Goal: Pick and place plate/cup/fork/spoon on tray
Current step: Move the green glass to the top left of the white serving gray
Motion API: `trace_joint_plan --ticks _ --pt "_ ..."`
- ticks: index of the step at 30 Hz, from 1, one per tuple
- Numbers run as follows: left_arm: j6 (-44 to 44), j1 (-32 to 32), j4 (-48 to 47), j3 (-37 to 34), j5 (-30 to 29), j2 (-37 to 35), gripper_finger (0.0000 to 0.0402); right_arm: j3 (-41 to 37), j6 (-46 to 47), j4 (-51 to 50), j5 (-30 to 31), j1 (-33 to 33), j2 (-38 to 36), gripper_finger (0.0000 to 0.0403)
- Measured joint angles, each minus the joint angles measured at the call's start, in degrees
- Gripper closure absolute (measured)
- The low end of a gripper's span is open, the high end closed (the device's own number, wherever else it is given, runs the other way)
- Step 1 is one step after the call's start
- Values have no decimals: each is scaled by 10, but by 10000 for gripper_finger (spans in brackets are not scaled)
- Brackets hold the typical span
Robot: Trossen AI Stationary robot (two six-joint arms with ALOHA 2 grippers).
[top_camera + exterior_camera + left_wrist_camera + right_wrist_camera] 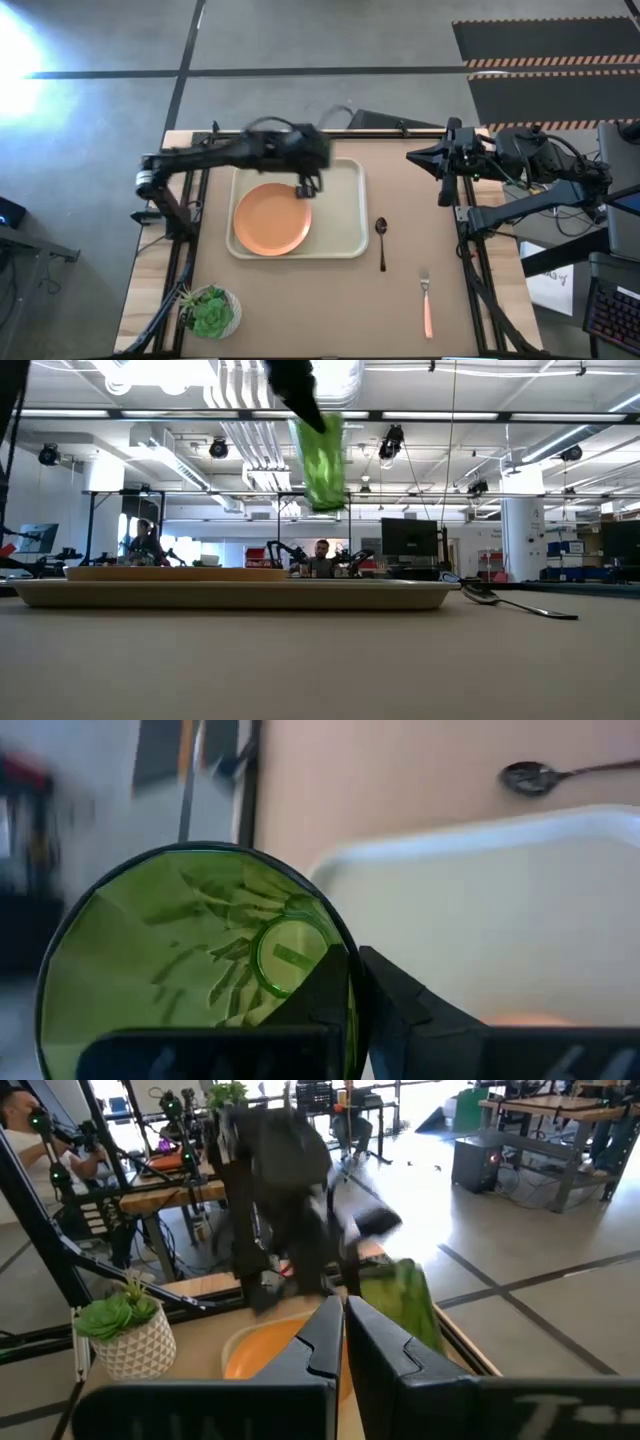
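My left gripper [305, 185] is shut on the translucent green cup [322, 460] and holds it in the air over the far right part of the cream tray [345, 250]. The orange plate [272, 218] lies flat on the tray's left half. The dark spoon [381, 240] lies on the table just right of the tray. The pink-handled fork [426, 300] lies farther right and nearer. My right gripper [341, 1325] is shut and empty, raised at the table's far right [415, 155]. My left gripper pinches the cup's side wall at its rim [338, 925], with one finger [320, 995] inside the cup and the other finger [410, 1010] outside. The cup hangs below the fingers [300, 395], tilted and lifted clear above the tray.
A leafy green plant in a white bowl [210, 310] stands at the table's near left corner. The tray's right half [500, 910] is bare. Beyond the table, people sit at desks [322, 558].
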Motion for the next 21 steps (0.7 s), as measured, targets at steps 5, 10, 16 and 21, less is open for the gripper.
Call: trace_joint_plan --ticks 5,10,16,21 --pt "-160 38 -115 -4 10 -81 401 0 -11 0 0 0 1 394" --pt "-243 91 -126 -28 119 -155 401 0 -14 1 0 0 2 394" --pt "-289 151 -178 -71 125 -196 401 0 -15 0 0 0 2 394" --pt "-304 193 -191 -140 133 -213 401 0 -18 -1 0 0 2 394"
